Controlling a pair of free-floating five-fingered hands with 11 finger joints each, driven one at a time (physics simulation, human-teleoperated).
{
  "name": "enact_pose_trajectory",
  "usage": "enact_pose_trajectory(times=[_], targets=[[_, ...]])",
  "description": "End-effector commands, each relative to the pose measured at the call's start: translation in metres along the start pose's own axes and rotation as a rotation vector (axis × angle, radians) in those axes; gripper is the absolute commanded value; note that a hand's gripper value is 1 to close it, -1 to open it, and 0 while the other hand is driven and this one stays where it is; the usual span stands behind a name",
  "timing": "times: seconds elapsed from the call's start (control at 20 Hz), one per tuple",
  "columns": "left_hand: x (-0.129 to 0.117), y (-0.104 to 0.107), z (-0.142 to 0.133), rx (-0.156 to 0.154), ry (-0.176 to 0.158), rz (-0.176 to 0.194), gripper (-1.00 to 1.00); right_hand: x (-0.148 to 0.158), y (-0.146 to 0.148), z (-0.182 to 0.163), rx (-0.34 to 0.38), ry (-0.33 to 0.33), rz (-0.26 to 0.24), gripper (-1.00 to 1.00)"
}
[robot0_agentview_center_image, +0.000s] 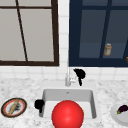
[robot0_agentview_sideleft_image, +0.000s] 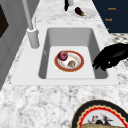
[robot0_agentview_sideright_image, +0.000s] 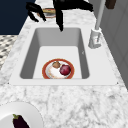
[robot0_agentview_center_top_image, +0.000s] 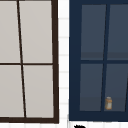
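Note:
My left hand (robot0_agentview_center_image: 39, 103) hangs over the sink's (robot0_agentview_center_image: 67, 94) front left corner, its fingers loosely bent and holding nothing; the left side view shows it (robot0_agentview_sideleft_image: 110, 56) above the front rim. My right hand (robot0_agentview_center_image: 80, 74) hovers beside the faucet (robot0_agentview_center_image: 67, 77), fingers relaxed and one pointing down, also empty (robot0_agentview_sideright_image: 67, 6). In the basin lies a red-rimmed plate (robot0_agentview_sideleft_image: 58, 65) carrying a red apple (robot0_agentview_sideleft_image: 62, 55) and a small brown item (robot0_agentview_sideleft_image: 71, 63). A big red ball (robot0_agentview_center_image: 67, 115) covers the basin's front in the front view.
A plate with a baguette-like loaf (robot0_agentview_center_image: 5, 107) lies on the left counter. A white plate (robot0_agentview_center_image: 117, 117) with an eggplant (robot0_agentview_center_image: 123, 108) lies on the right counter. A jar (robot0_agentview_center_top_image: 108, 103) stands behind the dark blue cabinet's glass door; a brown-framed cabinet is on the left.

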Motion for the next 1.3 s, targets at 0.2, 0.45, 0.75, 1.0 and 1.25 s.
enact_pose_trajectory(times=[0.2,0.45,0.75,1.0,1.25], targets=[[0.000,0.000,0.000,0.000,0.000,0.000,0.00,0.001,0.003,-0.021,0.220,-0.005,-0.046,-1.00],[0.000,0.000,0.000,0.000,0.000,0.000,0.00,0.000,0.007,-0.040,0.352,0.012,-0.071,-1.00],[0.000,0.000,0.000,0.000,0.000,0.000,0.00,-0.008,0.011,-0.072,0.470,0.003,-0.118,-1.00],[0.000,0.000,0.000,0.000,0.000,0.000,0.00,-0.019,0.020,-0.111,0.492,-0.017,-0.124,-1.00],[0.000,0.000,0.000,0.000,0.000,0.000,0.00,-0.030,0.033,-0.149,0.494,-0.037,-0.123,-1.00]])
